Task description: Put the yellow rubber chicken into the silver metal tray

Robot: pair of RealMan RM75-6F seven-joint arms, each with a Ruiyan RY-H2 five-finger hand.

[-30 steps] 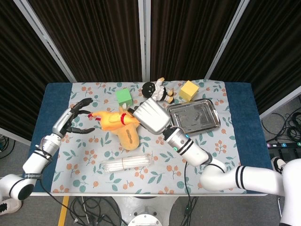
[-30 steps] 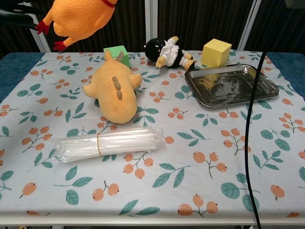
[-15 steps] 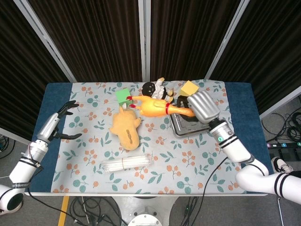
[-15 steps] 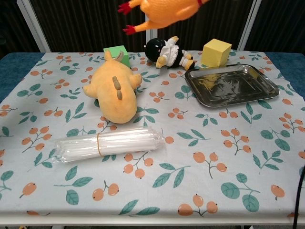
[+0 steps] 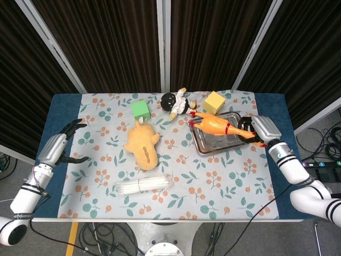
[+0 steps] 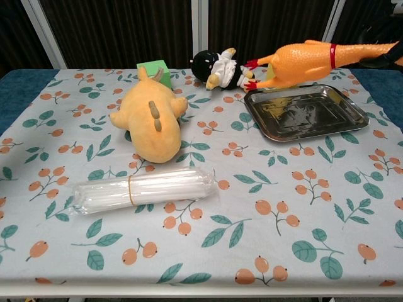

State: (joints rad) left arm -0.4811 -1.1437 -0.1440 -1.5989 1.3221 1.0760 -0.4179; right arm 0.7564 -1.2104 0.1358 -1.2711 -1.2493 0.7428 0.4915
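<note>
— Dark curtains hang behind the table [image 5: 64,114], and on its flowered cloth the silver metal tray [image 5: 242,146] lies toward three o'clock. Do you see where the yellow rubber chicken [image 5: 216,126] is?

— Yes. It hangs level above the tray, feet toward nine o'clock and neck toward three o'clock. From the chest view it is clearly in the air and not touching the tray floor.

— Who holds it?

— The right hand [image 5: 260,129] grasps it at the neck end, at the three o'clock side of the tray. The left hand [image 5: 56,149] is far away at nine o'clock, fingers spread and holding nothing.

— So how much is done?

— I think the carrying is almost finished. What is left is to lower the chicken and let it go.

— Anything in the way?

— The small doll [image 5: 177,101] and yellow block [image 5: 214,102] sit near the tray at twelve o'clock, but apart from the tray. The orange plush [image 5: 142,146] and the pack of straws [image 5: 144,185] are well apart.
</note>
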